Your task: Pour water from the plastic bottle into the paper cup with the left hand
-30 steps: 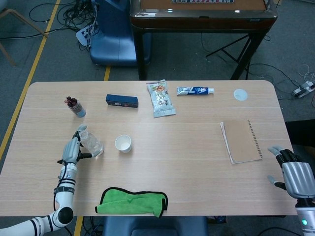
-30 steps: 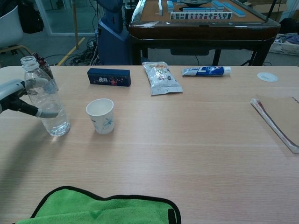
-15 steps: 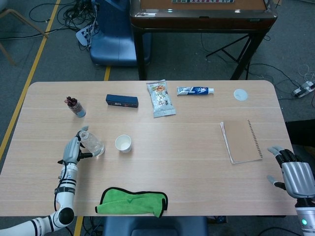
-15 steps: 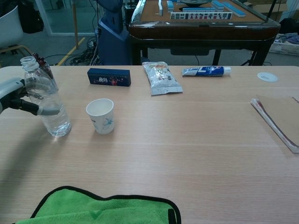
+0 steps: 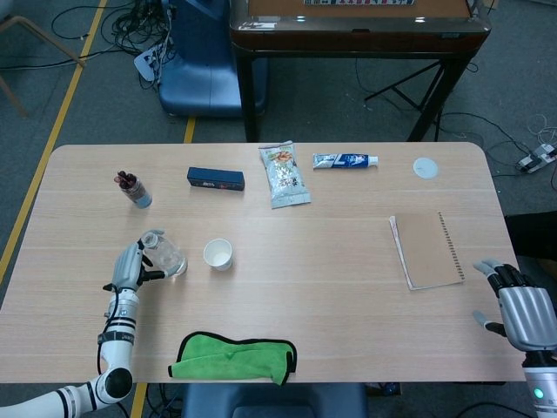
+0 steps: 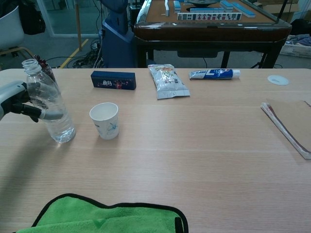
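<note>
A clear plastic bottle (image 6: 50, 108) with no cap stands at the table's left, holding some water; the head view shows the bottle (image 5: 165, 255) too. My left hand (image 6: 17, 102) grips it from the left side, fingers wrapped around its middle, and the left hand (image 5: 129, 266) appears in the head view as well. A white paper cup (image 6: 105, 120) stands upright just right of the bottle, and the cup (image 5: 218, 253) looks empty from above. My right hand (image 5: 513, 306) hangs at the table's front right corner, fingers spread, holding nothing.
A green cloth (image 5: 233, 358) lies at the front edge. Along the back lie a small jar (image 5: 133, 189), a dark blue box (image 5: 215, 178), a snack bag (image 5: 283, 173), a toothpaste tube (image 5: 345, 160) and a white lid (image 5: 425, 167). A brown notebook (image 5: 426, 249) lies at right.
The bottle has shifted slightly to the right towards the cup and leans a little more, still in my left hand. The right hand has not moved.
</note>
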`<state>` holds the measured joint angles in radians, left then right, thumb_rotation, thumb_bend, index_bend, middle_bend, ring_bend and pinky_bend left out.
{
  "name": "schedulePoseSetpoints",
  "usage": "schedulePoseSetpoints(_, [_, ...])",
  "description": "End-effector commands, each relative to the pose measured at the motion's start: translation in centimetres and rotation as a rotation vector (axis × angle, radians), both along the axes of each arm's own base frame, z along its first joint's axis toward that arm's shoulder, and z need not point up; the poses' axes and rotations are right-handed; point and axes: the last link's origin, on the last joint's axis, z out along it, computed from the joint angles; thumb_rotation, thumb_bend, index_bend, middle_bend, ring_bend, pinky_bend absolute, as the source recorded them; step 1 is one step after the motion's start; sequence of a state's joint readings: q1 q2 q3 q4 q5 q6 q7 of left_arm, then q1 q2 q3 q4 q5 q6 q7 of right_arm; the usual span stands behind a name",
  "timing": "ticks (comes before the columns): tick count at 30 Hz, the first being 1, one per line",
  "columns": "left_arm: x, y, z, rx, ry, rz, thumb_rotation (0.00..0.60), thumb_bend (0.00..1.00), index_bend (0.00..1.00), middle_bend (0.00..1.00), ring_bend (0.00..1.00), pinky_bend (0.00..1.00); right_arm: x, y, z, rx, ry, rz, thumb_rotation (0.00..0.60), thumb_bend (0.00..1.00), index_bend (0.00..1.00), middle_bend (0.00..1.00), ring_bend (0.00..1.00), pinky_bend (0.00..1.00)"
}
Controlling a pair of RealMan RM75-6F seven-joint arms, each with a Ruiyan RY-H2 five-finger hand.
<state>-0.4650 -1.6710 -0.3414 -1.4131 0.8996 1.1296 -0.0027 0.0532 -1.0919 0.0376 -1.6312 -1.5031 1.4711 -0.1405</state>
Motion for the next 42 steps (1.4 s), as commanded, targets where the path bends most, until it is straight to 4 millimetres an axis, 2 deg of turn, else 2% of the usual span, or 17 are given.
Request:
schedulePoseSetpoints(1, [0.0,0.0,0.0,0.003,-0.011,0.002,0.600,0.00,0.26,0.31,0.31,0.51,0.0,0.0,0.0,0.000,0.000,0.000,0.600,0.01,0.25,0.23,0.21,0.39])
schedulePoseSetpoints(12, [0.2,-0.1,0.3,0.016,-0.054,-0.007,0.600,0.00,0.35,0.39,0.36,0.55,0.0,0.0,-0.1,0.002,0.001,-0.001,0.600,0.01,0.25,0.23,0.21,0.39])
schedulePoseSetpoints(26, [0.3,-0.3,0.1,0.020,-0.062,-0.014,0.600,0.00,0.40,0.45,0.44,0.61,0.0,0.0,0.0,0.000,0.001,0.001,0.600,0.01,0.25,0.23,0.21,0.39])
schedulePoseSetpoints(33, [1.1,-0.5,0.3,0.032,-0.063,-0.049,0.600,0.00,0.44,0.49,0.50,0.66,0.0,0.0,0.0,0.000,0.000,0.002,0.600,0.01,0.25,0.23,0.21,0.39])
schedulePoseSetpoints(42, [2.3,-0.5,0.5,0.032,-0.019,-0.111,0.600,0.00,0.46,0.50,0.51,0.68,0.1,0.1,0.2,-0.003,-0.001,0.004,0.600,0.01,0.25,0.23,0.21,0.39])
